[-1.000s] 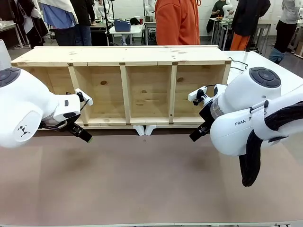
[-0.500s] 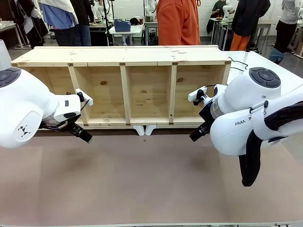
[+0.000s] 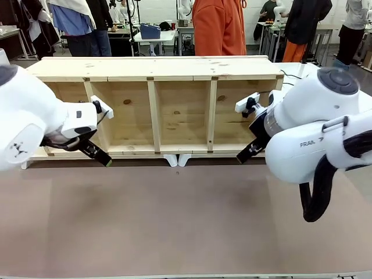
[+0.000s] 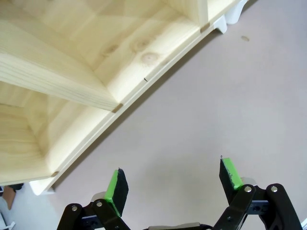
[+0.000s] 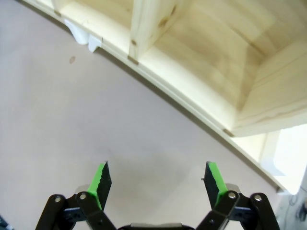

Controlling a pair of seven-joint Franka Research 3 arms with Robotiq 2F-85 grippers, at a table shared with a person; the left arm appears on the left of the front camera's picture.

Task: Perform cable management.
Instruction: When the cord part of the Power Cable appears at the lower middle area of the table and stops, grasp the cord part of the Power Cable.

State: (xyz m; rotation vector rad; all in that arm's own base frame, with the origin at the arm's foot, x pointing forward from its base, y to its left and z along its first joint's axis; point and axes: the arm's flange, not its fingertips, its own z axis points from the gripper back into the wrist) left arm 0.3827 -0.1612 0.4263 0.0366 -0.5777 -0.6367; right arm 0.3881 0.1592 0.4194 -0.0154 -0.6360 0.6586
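Hardly begun, I'd say: the left claw (image 3: 100,157) and right claw (image 3: 246,154) both hang wide open and empty before the wooden shelf (image 3: 154,68). What looks like the cable (image 3: 289,75) lies untouched, well beyond the right claw, past the shelf's end.

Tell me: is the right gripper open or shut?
Open. The right gripper holds nothing; its green pads stand wide apart over the brown tabletop.

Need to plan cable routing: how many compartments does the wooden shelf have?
4, in a row along the wooden shelf: far-left compartment, partly behind the left arm; second compartment; third compartment; far-right compartment, partly behind the right arm.
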